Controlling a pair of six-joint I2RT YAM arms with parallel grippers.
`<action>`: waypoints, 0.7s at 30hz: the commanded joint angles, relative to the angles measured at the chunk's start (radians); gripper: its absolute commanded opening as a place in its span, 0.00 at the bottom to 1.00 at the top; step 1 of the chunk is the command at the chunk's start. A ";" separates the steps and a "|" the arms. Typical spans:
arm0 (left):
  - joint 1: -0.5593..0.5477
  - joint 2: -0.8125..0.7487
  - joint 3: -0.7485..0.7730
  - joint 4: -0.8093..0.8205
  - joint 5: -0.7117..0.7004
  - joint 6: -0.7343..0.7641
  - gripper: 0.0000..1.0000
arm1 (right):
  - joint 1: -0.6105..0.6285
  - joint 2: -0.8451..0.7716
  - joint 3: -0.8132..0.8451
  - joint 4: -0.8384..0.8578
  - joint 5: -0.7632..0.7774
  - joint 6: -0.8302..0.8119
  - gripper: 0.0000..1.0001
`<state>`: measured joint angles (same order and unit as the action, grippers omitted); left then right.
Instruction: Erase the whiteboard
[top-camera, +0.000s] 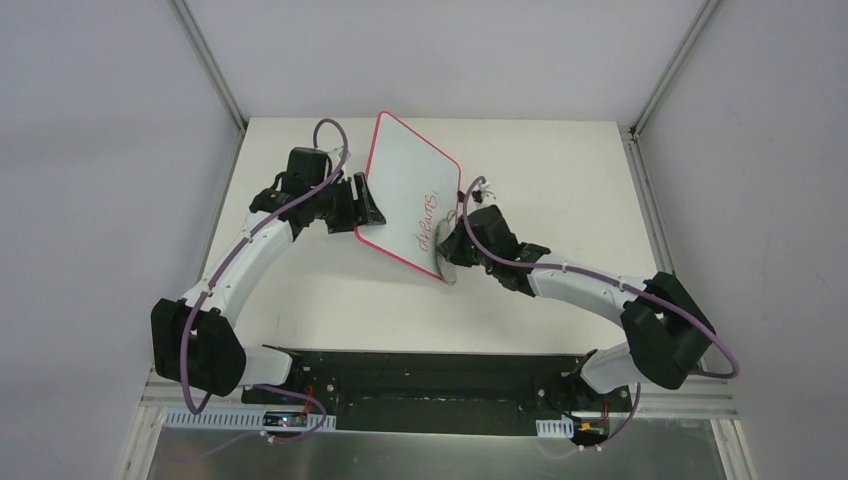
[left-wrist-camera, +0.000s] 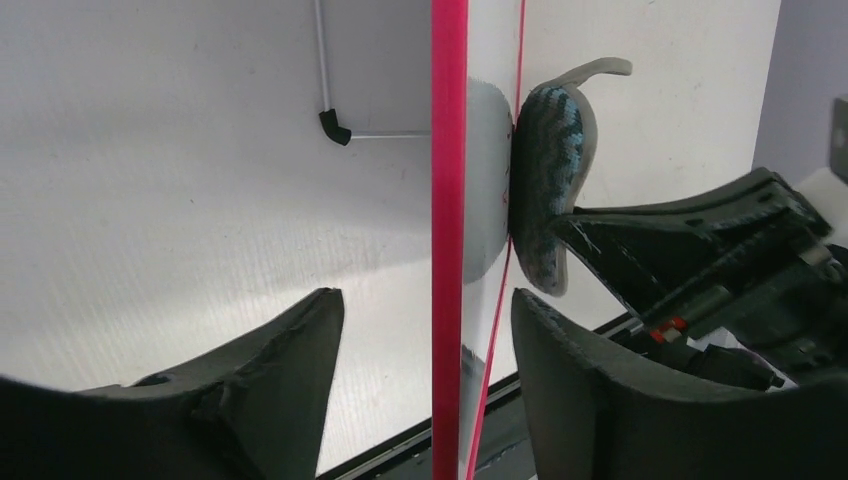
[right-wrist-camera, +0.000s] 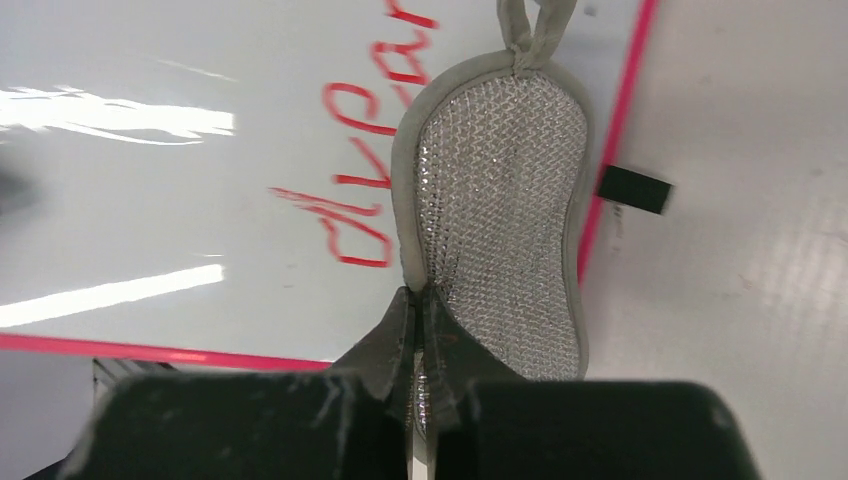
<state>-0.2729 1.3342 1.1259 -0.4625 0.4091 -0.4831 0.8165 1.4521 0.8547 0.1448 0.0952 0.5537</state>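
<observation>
Pinching the near end of a mesh pad, the right gripper has its fingers pressed together, and the pad is held at an angle to the whiteboard beside red handwriting. The left gripper straddles the board's opposite edge, fingers spread with a gap on each side. The board stands tilted up at the middle of the table.

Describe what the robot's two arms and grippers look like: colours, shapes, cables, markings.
The left arm and right arm have smooth white link shells joined by chunky black joint housings. A thin purple cable runs along each, looping free near the wrist. The left gripper and right gripper are matte black, with thick wedge-shaped fingers tapering to tips, slightly scuffed. No lettering is readable.
</observation>
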 joint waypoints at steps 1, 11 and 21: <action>0.006 -0.073 -0.022 -0.013 -0.030 0.031 0.57 | -0.050 -0.048 -0.088 0.052 -0.021 0.040 0.00; -0.002 -0.048 -0.041 -0.001 -0.040 0.002 0.29 | 0.008 0.060 0.022 0.054 -0.033 0.025 0.00; -0.038 -0.020 -0.039 -0.006 -0.040 -0.002 0.01 | 0.139 0.199 0.310 0.070 -0.115 -0.004 0.00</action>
<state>-0.2817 1.2842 1.0969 -0.4328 0.4080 -0.5110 0.8742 1.6073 1.0222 0.1291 0.0669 0.5709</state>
